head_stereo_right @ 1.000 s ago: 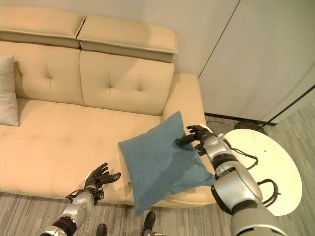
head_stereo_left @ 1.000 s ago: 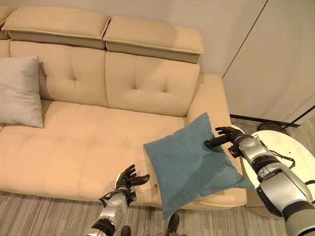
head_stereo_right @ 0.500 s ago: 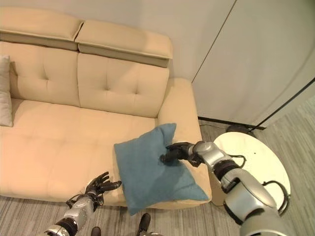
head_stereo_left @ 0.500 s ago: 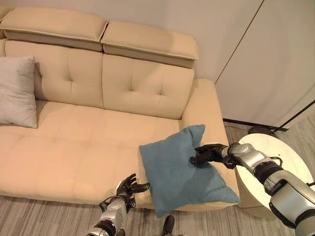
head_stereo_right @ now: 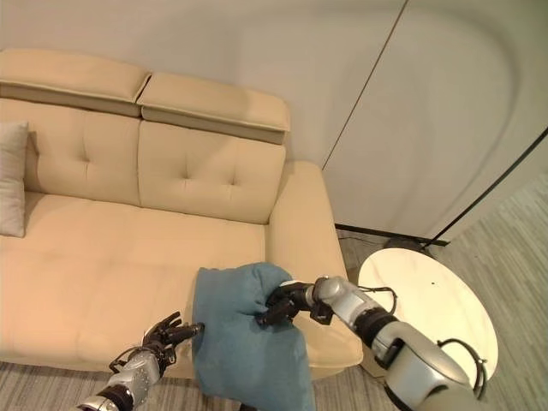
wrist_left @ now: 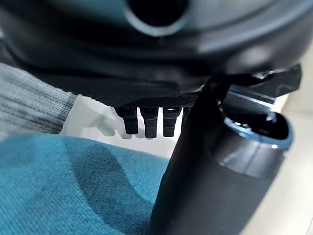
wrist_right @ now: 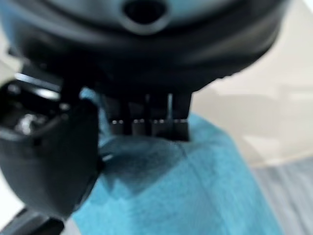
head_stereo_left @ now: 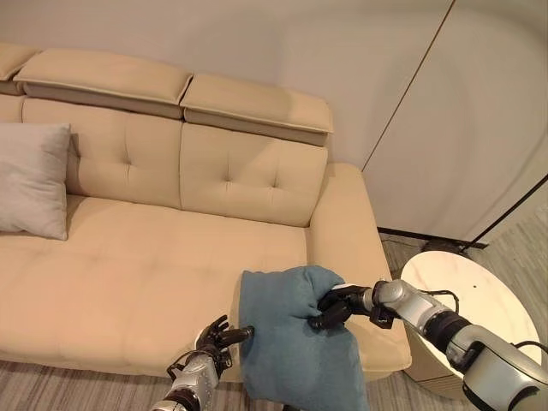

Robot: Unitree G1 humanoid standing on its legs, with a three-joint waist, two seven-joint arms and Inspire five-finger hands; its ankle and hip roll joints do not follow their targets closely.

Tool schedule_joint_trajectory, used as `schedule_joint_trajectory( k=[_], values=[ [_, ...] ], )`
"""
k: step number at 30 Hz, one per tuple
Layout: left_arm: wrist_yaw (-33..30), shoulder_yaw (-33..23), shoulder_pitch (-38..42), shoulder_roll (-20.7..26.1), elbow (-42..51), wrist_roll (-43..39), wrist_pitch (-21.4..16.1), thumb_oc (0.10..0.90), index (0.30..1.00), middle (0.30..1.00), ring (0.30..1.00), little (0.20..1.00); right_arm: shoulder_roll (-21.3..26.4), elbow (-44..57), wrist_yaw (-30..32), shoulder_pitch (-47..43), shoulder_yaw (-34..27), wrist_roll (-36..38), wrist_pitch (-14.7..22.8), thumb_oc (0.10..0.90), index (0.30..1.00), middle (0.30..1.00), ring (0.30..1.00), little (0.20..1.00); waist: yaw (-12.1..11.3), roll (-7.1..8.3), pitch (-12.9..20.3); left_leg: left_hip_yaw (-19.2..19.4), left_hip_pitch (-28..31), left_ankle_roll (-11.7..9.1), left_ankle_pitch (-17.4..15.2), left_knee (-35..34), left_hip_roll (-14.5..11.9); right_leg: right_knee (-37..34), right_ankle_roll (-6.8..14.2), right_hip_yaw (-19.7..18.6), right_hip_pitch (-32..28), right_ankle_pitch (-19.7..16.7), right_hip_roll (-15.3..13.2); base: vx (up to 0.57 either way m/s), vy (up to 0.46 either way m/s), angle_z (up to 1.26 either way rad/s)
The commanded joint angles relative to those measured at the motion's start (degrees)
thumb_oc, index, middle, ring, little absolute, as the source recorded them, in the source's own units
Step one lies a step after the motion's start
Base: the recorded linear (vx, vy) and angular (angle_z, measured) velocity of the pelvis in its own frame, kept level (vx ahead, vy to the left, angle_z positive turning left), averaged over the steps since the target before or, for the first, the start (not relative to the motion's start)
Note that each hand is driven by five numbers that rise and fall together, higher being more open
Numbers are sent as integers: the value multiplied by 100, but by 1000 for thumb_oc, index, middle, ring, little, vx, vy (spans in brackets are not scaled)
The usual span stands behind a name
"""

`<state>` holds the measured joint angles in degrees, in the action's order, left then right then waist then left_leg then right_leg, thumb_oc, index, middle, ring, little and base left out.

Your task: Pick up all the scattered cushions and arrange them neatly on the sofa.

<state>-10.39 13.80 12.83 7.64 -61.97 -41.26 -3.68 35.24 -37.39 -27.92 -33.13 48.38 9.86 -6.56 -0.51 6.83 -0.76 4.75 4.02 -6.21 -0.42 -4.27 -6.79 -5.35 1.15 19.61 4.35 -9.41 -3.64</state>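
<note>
The step in hand looks like placing the blue cushion [head_stereo_left: 295, 342]: the right hand [head_stereo_left: 332, 306] has its fingers curled into the cloth near the cushion's top, and the cushion droops over the front edge of the sofa [head_stereo_left: 154, 257] by the right armrest, half on the seat and half hanging toward the floor. The left hand [head_stereo_left: 214, 336] waits just beside the cushion's left edge, fingers loosely spread and holding nothing. Next, I judge, the cushion must be lifted clear of the edge and stood against the backrest, likely with the left hand steadying it. The eye views show a grey cushion [head_stereo_left: 32, 178] already propped at the far left; the right wrist view shows the cloth bunched under the right hand's fingers [wrist_right: 146, 125].
</note>
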Motion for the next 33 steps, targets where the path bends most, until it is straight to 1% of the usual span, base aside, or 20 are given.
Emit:
schedule_joint_trajectory(
  k=[1,2,3,4,6,9,13,17,18,19,20,21,22,23,24,28,29,30,32,33],
  values=[
    [-190,-46,375,-53,518,-26,-378,800,900,900,900,900,-123,537,1117,-102,-749,-5,806,400,300,300,300,300,-20,53,-168,302,-184,26,-209,-73,154,35,472,129,-865,1065,-219,4,25,-11],
    [-239,-76,335,32,554,186,-404,800,900,900,900,900,-113,621,1306,-58,-906,4,844,400,300,300,300,300,-12,45,-151,301,-185,32,-211,-73,154,35,471,129,-862,1067,-223,7,14,-14],
    [-242,-72,331,33,557,189,-403,800,900,900,900,900,-113,627,1308,-50,-911,2,841,400,300,300,300,300,-17,48,-150,303,-183,32,-212,-73,155,35,471,127,-863,1067,-223,20,23,-11],
    [-238,-284,207,326,954,238,-438,800,900,900,900,900,-58,1096,1502,161,-1327,158,899,400,300,300,300,300,-27,33,-139,314,-149,44,-230,-73,158,35,467,112,-890,1076,-228,23,18,-6],
    [-245,-442,169,560,1115,516,-489,800,900,900,900,900,-45,1439,1601,350,-1593,262,956,400,300,300,300,300,-35,55,-127,299,-157,47,-227,-73,157,35,470,104,-889,1089,-225,0,0,0],
    [-149,-535,201,637,1154,579,-510,800,900,900,900,900,-2,1865,1569,588,-1725,258,949,400,300,300,300,300,-26,114,-117,303,-163,42,-233,-73,144,35,468,87,-877,1093,-223,0,0,0],
    [-212,-521,288,365,1176,265,-603,800,900,900,900,900,-118,2219,1608,860,-1731,311,953,400,300,300,300,300,33,240,-90,322,-194,32,-250,-73,123,35,466,58,-832,1094,-196,4,-7,1],
    [-138,-537,365,-11,1302,-416,-866,800,900,900,900,900,-224,2697,1602,1075,-1665,889,1030,400,300,300,300,300,106,420,-87,374,-217,24,-261,-73,88,35,474,-14,-772,1071,-154,6,-15,-2],
    [-138,-536,365,-11,1301,-416,-866,800,900,900,900,900,-224,2697,1602,1076,-1665,889,1030,400,300,300,300,300,105,420,-86,375,-217,24,-262,-73,88,35,474,-15,-772,1071,-154,-2,-47,-3],
    [-53,-593,493,-125,1297,-750,-932,800,900,900,900,900,-230,3058,1543,1113,-1582,1244,1075,400,300,300,300,300,165,522,-88,426,-218,17,-265,-73,50,35,478,-100,-733,1056,-117,-2,-52,-4],
    [46,-615,571,-164,1250,-897,-930,800,900,900,900,900,-221,3280,1494,1114,-1557,1470,1102,400,300,300,300,300,241,585,-64,459,-221,17,-268,-73,30,35,481,-143,-698,1045,-94,4,-74,-14],
    [188,-674,660,-190,1205,-984,-924,800,900,900,900,900,-229,3658,1388,1099,-1529,1873,1122,400,300,300,300,300,335,669,-30,531,-212,19,-288,-73,-1,35,482,-235,-640,1023,-56,10,-40,-20],
    [192,-677,662,-189,1201,-985,-924,800,900,900,900,900,-226,3665,1389,1100,-1530,1877,1118,400,300,300,300,300,330,669,-27,539,-213,19,-290,-73,-2,35,481,-242,-636,1022,-55,6,-40,-25],
    [365,-692,691,-202,1196,-1038,-865,800,900,900,900,900,-297,3963,1306,1072,-1529,2239,1049,400,300,300,300,300,432,754,18,635,-185,21,-314,-73,-35,35,484,-332,-583,998,-25,9,-32,-28],
    [451,-723,706,-236,1179,-1146,-820,800,900,900,900,900,-351,4099,1311,1028,-1521,2400,1005,400,300,300,300,300,477,809,49,685,-167,21,-330,-73,-56,35,489,-378,-554,987,-6,13,-43,-39],
    [617,-780,845,-419,979,-1651,-605,800,900,900,900,900,-376,4496,1348,1009,-1394,2818,830,400,300,300,300,300,615,959,87,780,-162,18,-341,-73,-96,35,483,-505,-474,961,45,1,-34,-31],
    [618,-780,846,-419,978,-1652,-605,800,900,900,900,900,-376,4497,1348,1009,-1393,2818,829,400,300,300,300,300,615,958,88,780,-163,18,-341,-73,-97,35,483,-505,-473,961,45,-23,-38,-10],
    [906,-751,905,-568,854,-1942,-378,800,900,900,900,900,-317,4567,1327,996,-1351,2884,765,400,300,300,300,300,705,1022,110,817,-176,15,-340,-73,-115,35,486,-551,-439,949,70,-16,-41,-9],
    [1386,-797,938,-773,762,-2372,-106,800,900,900,900,900,-389,4512,1262,1071,-1351,2854,719,400,300,300,300,300,780,1099,116,870,-138,3,-383,-73,-159,35,491,-617,-418,949,108,-7,-53,-18],
    [1394,-797,945,-768,754,-2375,-105,800,900,900,900,900,-392,4511,1261,1068,-1355,2853,720,400,300,300,300,300,783,1108,123,868,-160,8,-361,-73,-150,35,489,-617,-397,934,98,-3,-36,-17]
  ],
)
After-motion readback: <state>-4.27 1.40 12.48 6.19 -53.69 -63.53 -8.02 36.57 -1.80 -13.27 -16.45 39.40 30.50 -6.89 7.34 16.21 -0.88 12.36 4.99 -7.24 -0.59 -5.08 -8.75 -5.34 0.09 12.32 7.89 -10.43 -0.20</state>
